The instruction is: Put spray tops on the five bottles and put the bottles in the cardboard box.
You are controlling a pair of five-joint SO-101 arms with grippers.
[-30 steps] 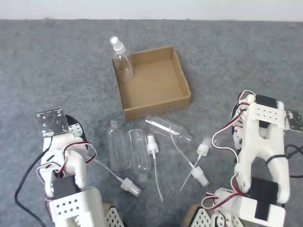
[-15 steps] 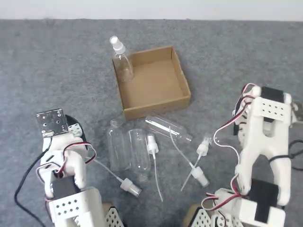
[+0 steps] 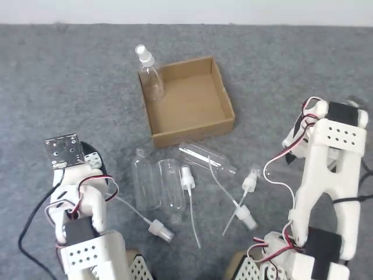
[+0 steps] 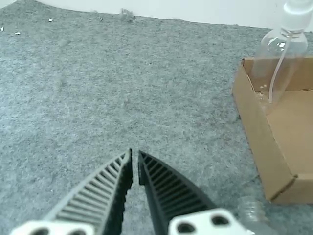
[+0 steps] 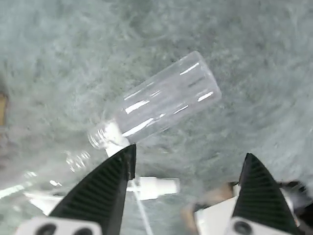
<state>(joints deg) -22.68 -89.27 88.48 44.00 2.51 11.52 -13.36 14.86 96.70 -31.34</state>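
Right wrist view finds the right gripper (image 5: 190, 152) spread wide above a clear plastic bottle (image 5: 159, 103) lying near the brown cardboard box (image 3: 192, 129), while the left gripper (image 4: 135, 153), apart from that box, sits pinched closed.

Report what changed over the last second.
The right arm rose, with hardly any sideways movement. Its open gripper took hold of nothing. The left arm, cardboard box, lying bottles and loose spray tops stayed put.

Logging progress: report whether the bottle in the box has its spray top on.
On. The bottle in the cardboard box corner carries a white spray top, its tube running down inside.
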